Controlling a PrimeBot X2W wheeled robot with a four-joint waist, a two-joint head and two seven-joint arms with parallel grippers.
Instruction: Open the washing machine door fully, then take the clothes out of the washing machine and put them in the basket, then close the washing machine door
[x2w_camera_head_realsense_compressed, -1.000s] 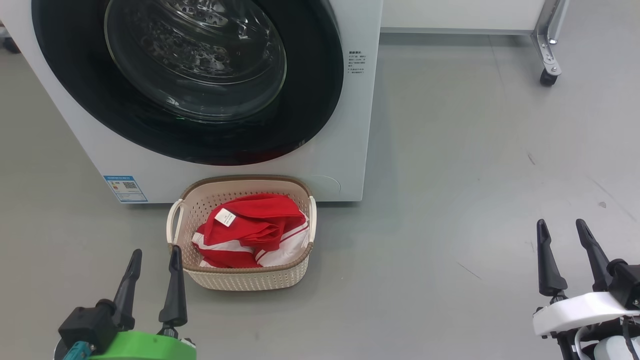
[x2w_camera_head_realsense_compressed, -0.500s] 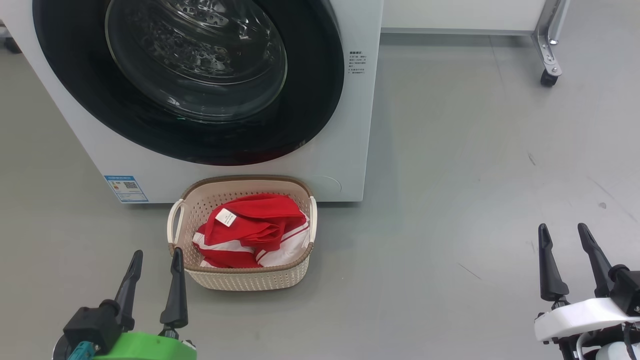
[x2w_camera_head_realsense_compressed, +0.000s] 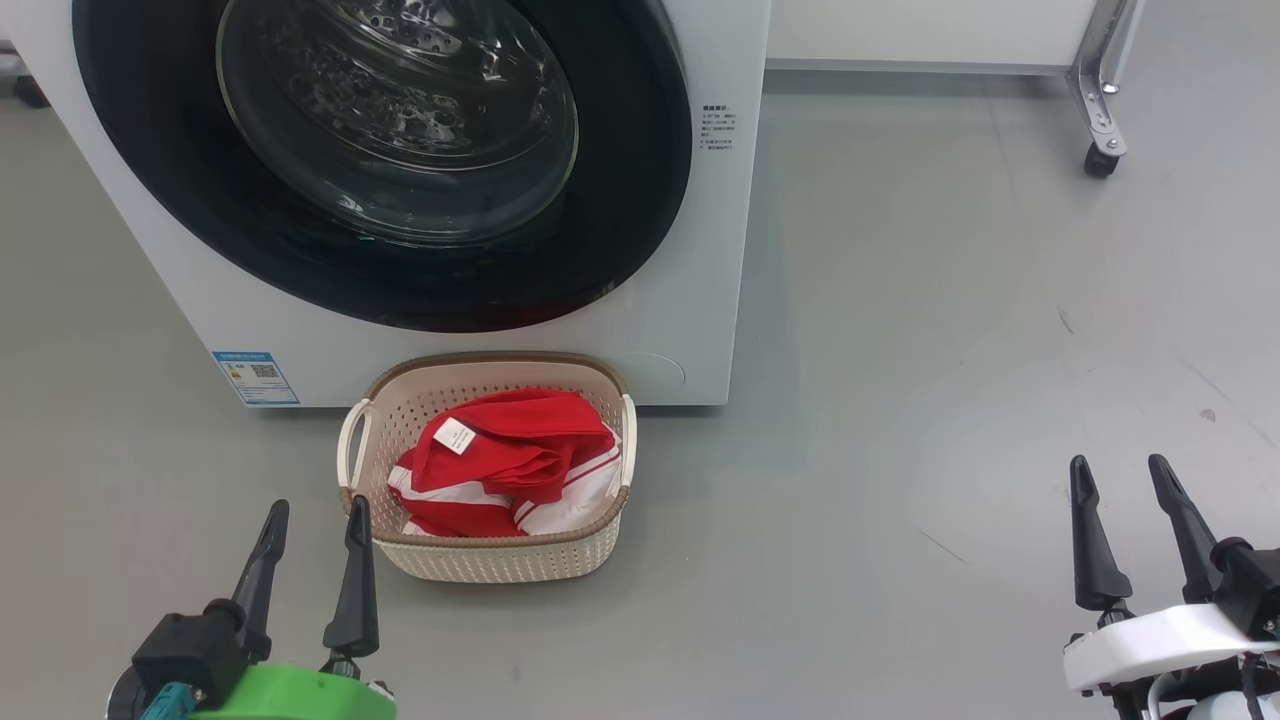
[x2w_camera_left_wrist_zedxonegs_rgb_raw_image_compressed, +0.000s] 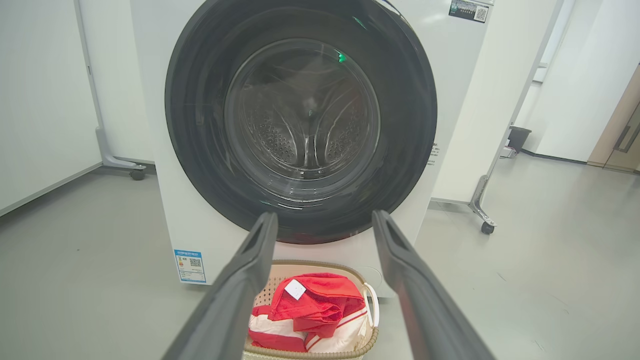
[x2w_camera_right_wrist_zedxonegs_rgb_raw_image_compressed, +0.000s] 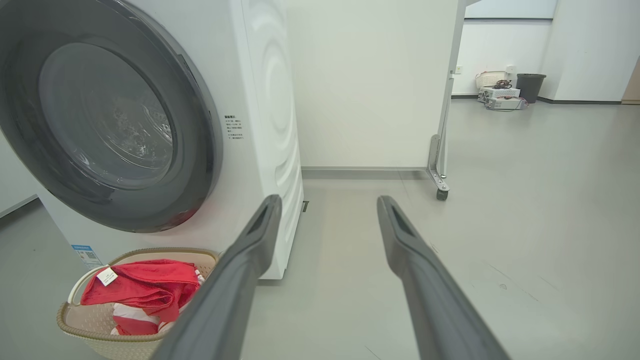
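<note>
Hovering low over the grey floor (x2w_camera_head_realsense_compressed: 900, 400), the left gripper (x2w_camera_head_realsense_compressed: 318, 505) has its two dark fingers parted with nothing between them. The right gripper (x2w_camera_head_realsense_compressed: 1117, 462) is parted about as wide and is equally empty.

Just ahead of the left gripper and slightly to its right sits the basket (x2w_camera_head_realsense_compressed: 500, 560). In the head view its near-left corner lies right by the gripper's right finger, and I cannot tell whether the two touch. The clothes (x2w_camera_head_realsense_compressed: 520, 450) are heaped inside it, red with white stripes, with a white label tag (x2w_camera_head_realsense_compressed: 455, 435) on top. Beyond the basket stands the washing machine (x2w_camera_head_realsense_compressed: 715, 250), and the washing machine door (x2w_camera_head_realsense_compressed: 630, 200) is shut flush against its front. The right gripper is well apart from all of these, off to their right.

The left wrist view looks between the left gripper (x2w_camera_left_wrist_zedxonegs_rgb_raw_image_compressed: 324, 215) fingers straight through the door glass to the perforated drum (x2w_camera_left_wrist_zedxonegs_rgb_raw_image_compressed: 305, 130), with the basket (x2w_camera_left_wrist_zedxonegs_rgb_raw_image_compressed: 320, 264) low between them. The right wrist view frames the right gripper (x2w_camera_right_wrist_zedxonegs_rgb_raw_image_compressed: 328, 198) against the machine's ribbed side panel (x2w_camera_right_wrist_zedxonegs_rgb_raw_image_compressed: 272, 100), a white partition on a castor (x2w_camera_right_wrist_zedxonegs_rgb_raw_image_compressed: 442, 194), and a dark bin (x2w_camera_right_wrist_zedxonegs_rgb_raw_image_compressed: 530, 86) far ahead.

The basket's back rim sits just beside the machine's base. Bare floor spreads ahead of the right gripper and between the two grippers.
</note>
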